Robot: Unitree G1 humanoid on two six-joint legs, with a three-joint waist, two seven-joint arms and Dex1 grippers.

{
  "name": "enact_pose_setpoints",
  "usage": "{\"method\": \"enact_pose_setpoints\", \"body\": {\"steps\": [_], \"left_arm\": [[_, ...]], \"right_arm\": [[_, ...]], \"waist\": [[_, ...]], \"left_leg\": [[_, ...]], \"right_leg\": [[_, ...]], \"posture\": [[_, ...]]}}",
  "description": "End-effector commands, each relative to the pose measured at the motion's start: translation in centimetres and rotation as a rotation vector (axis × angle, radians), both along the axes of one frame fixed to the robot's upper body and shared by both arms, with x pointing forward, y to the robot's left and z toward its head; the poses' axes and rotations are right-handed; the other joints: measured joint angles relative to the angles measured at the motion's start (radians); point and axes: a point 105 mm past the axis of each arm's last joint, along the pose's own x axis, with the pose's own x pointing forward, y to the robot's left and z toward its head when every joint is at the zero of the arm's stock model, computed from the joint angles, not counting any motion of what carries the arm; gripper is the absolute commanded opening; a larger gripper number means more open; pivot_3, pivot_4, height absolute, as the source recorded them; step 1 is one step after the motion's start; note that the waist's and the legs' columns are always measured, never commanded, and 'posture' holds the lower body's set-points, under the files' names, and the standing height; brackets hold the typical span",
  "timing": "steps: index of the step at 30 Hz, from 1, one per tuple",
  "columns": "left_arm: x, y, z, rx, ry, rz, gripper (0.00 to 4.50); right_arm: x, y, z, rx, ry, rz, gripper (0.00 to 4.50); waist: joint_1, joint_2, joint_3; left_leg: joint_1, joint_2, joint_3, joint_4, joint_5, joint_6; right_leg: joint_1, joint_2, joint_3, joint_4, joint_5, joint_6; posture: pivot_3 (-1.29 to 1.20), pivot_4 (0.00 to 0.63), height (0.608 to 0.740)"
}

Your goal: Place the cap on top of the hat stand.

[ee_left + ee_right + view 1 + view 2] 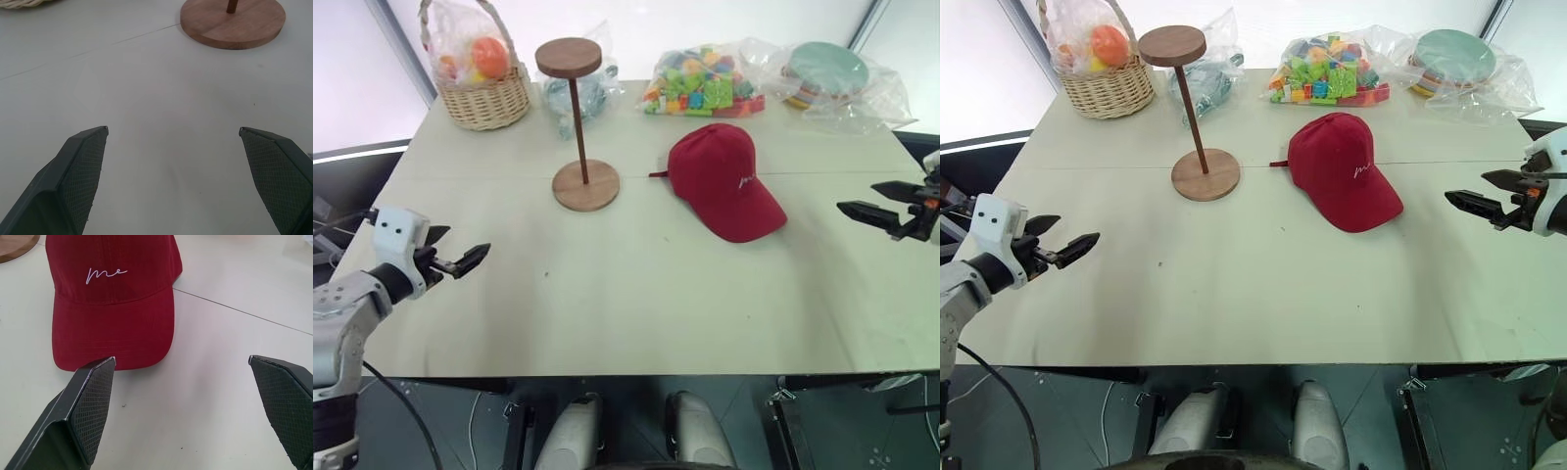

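Opening stage of the task: the cap (724,181) lies untouched on the pale counter (636,304), crown up, brim toward the robot's near right, and the disc top of the hat stand (578,127) is bare. Both pincers hang above the counter, released and holding nothing: the left pincer (470,260) near the left edge, well apart from the stand; the right pincer (871,213) to the right of the cap, facing its brim. The next move likely calls for the right pincer to reach in and close on the brim or crown edge. The cap is dark red fabric with a curved brim and small white script on its front. The stand, of brown wood, rises just left of the cap on a round base.
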Motion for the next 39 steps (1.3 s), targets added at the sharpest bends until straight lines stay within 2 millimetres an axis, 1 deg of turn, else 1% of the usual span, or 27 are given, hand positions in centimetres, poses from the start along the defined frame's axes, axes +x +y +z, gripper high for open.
{"method": "enact_pose_setpoints", "body": {"steps": [1,8,14,24,25,30,32,35,38,39], "left_arm": [[0.0,0.0,1.3,0.006,-0.051,0.002,4.49],[0.1,0.2,1.6,0.009,-0.06,0.006,4.49],[-0.1,0.5,1.7,0.001,-0.063,0.009,4.49],[-0.2,1.7,2.1,0.013,-0.065,0.023,4.49],[-0.1,1.9,2.3,0.011,-0.076,0.034,4.49],[0.5,1.9,5.0,-0.107,-0.131,0.016,4.49],[0.5,1.1,6.5,-0.15,-0.119,-0.068,4.49],[-0.4,-1.4,8.8,-0.195,-0.066,-0.292,4.49],[-1.6,-3.9,10.2,-0.192,-0.006,-0.5,4.49],[-1.9,-4.4,10.4,-0.191,0.01,-0.543,4.49]], "right_arm": [[0.1,0.3,1.7,-0.022,-0.059,0.011,4.5],[0.4,0.2,1.5,-0.026,-0.068,0.0,4.5],[0.9,0.2,1.8,-0.034,-0.095,-0.013,4.5],[1.3,-0.1,1.9,-0.051,-0.122,-0.032,4.5],[1.4,-0.2,2.1,-0.061,-0.136,-0.039,4.5],[1.9,-0.6,3.0,-0.122,-0.187,-0.067,4.5],[2.0,-0.3,3.5,-0.179,-0.205,-0.056,4.5],[2.3,0.0,4.2,-0.266,-0.236,-0.037,4.5],[2.5,0.5,4.8,-0.326,-0.273,-0.009,4.5],[2.6,0.7,4.9,-0.337,-0.281,-0.001,4.5]], "waist": [[0.0,0.0,0.0],[-0.001,0.0,0.0],[-0.001,0.0,0.0],[-0.002,0.0,0.0],[-0.001,0.0,0.0],[0.0,0.0,0.0],[-0.002,0.0,0.0],[-0.005,0.0,0.0],[-0.006,0.001,0.0],[-0.005,0.001,0.0]], "left_leg": [[0.0,0.0,0.0,0.0,0.0,0.0],[0.0,0.0,0.0,0.0,0.0,0.0],[0.0,0.0,0.0,0.0,0.0,0.0],[0.0,0.0,0.0,0.0,0.0,0.0],[0.0,0.0,0.0,0.0,0.0,0.0],[0.0,0.0,0.0,0.0,0.0,0.0],[0.0,0.0,0.0,0.0,0.0,0.0],[0.0,0.0,0.0,0.0,0.0,0.0],[0.0,0.0,0.001,0.0,0.0,0.0],[0.0,0.0,0.001,0.0,0.0,0.0]], "right_leg": [[0.0,0.0,0.0,0.0,0.0,0.0],[0.0,0.0,0.0,0.0,0.0,0.0],[0.0,0.0,0.0,0.0,0.0,0.0],[0.0,0.0,0.0,0.0,0.0,0.0],[0.0,0.0,0.0,0.0,0.0,0.0],[0.0,0.001,0.0,0.0,0.0,0.0],[0.0,0.001,0.0,0.0,0.0,0.0],[-0.001,0.001,0.0,0.001,0.0,0.0],[-0.001,0.001,0.0,0.001,0.0,0.0],[-0.001,0.001,0.0,0.001,0.0,0.0]], "posture": [[0.0,0.15,0.74],[0.0,0.15,0.74],[0.0,0.15,0.74],[0.0,0.15,0.74],[0.0,0.15,0.74],[0.0,0.15,0.74],[0.0,0.15,0.74],[0.0,0.15,0.74],[0.0,0.15,0.74],[0.0,0.15,0.74]]}}
